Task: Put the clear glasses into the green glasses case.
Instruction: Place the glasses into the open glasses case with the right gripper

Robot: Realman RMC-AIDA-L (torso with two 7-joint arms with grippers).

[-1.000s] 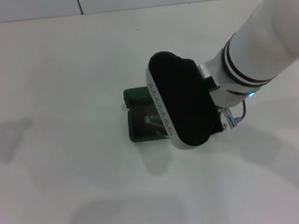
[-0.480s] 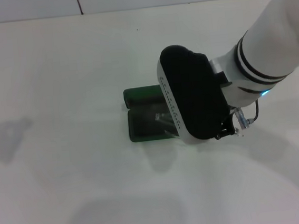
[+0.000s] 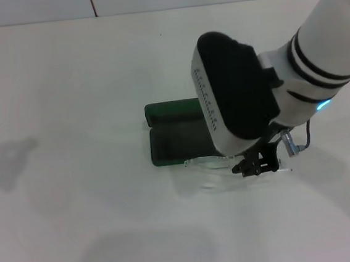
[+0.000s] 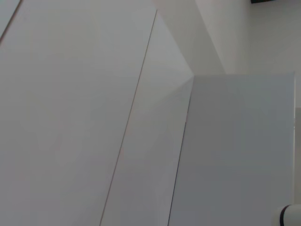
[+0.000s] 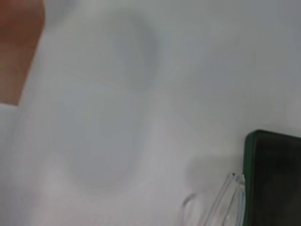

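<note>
Hovering my right gripper (image 3: 260, 163) just past the open green glasses case (image 3: 175, 144), I am holding the clear glasses (image 3: 218, 161) low over the white tabletop (image 3: 65, 86), beside the case's near edge rather than inside it. My jaws look pressed onto the frame, though my own wrist is hiding much of them. I am judging that the long clear arm could snag on the case rim and twist the glasses out of my pinch, or that letting go here would drop them outside. My left gripper is parked out of sight.
</note>
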